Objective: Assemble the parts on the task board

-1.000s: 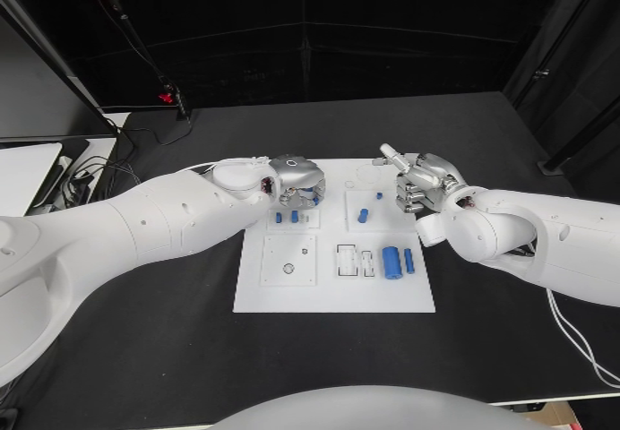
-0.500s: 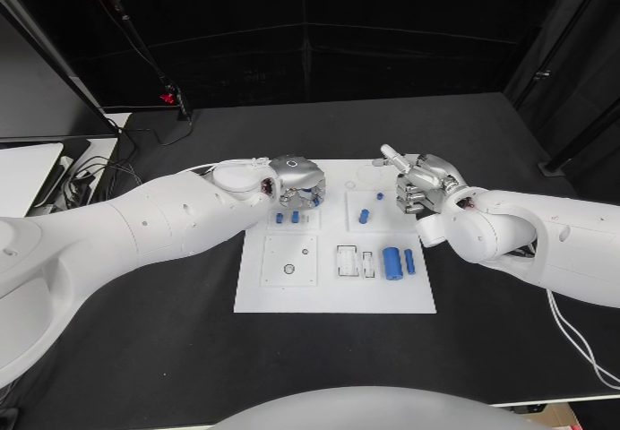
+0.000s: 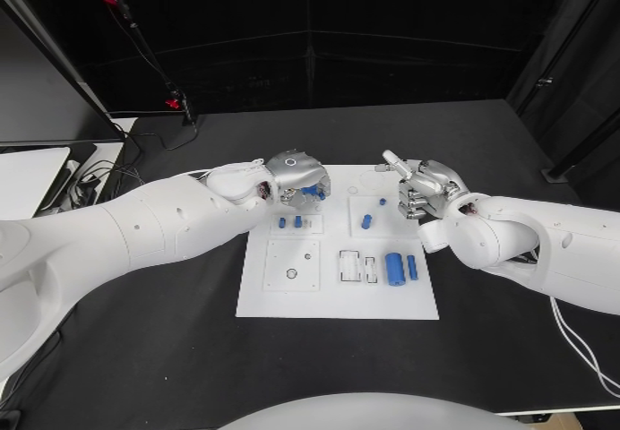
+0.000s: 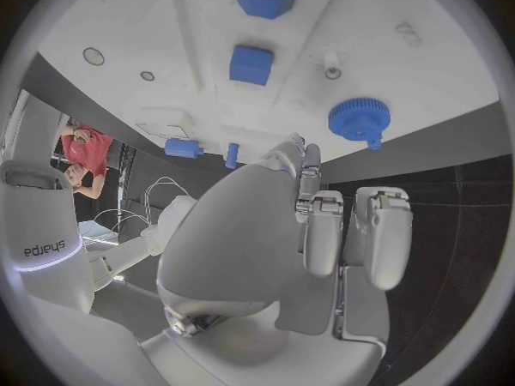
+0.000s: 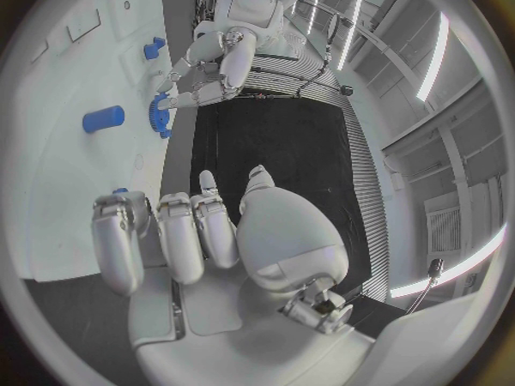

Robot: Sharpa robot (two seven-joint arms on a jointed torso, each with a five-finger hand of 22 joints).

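Our left hand [image 3: 295, 172] is beside the blue gear [image 3: 312, 191] at the task board [image 3: 336, 296]'s far edge; our right hand [image 3: 424, 186], fingers curled on nothing, hangs beside the board's far right corner.

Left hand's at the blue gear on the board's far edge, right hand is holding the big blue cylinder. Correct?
Not quite. The right hand holds nothing; the big blue cylinder lies on the task board nearer the robot, per the head view. The left hand is at the blue gear.
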